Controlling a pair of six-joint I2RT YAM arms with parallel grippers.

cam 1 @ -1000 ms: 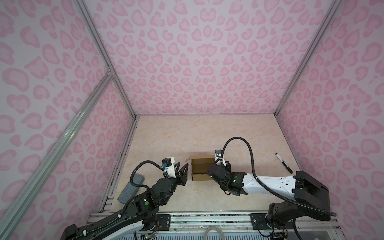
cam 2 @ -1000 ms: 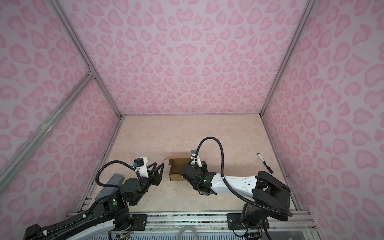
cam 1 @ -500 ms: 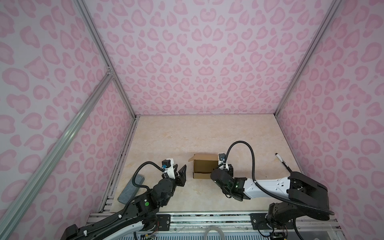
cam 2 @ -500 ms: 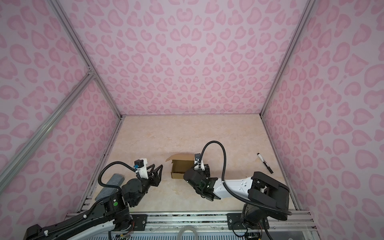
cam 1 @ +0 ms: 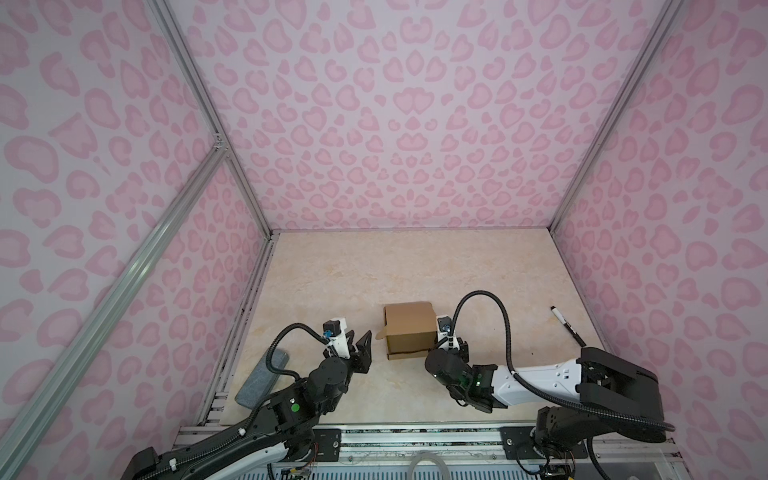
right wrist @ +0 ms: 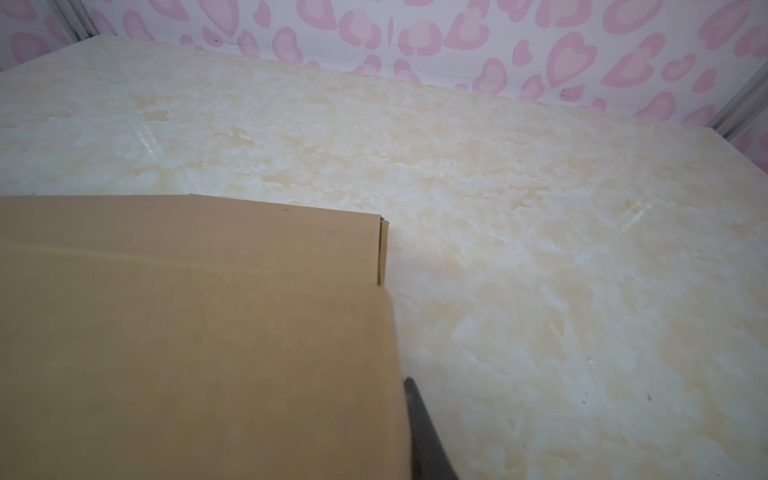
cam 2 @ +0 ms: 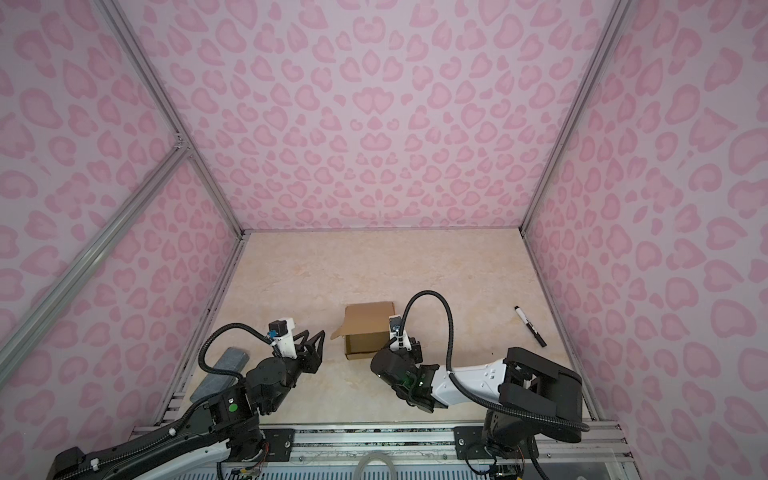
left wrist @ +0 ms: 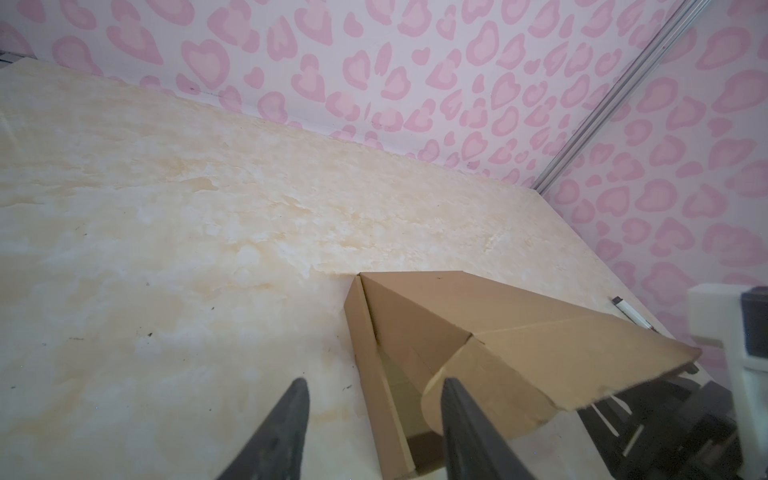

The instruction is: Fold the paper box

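Pen right of paper box; block left, seemingly at edge.

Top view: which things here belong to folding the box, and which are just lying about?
For the job:
- box, near the middle of the table, one flap sticking out on its left

Lying about:
- marker, near the right wall
- grey block, at the table's left edge
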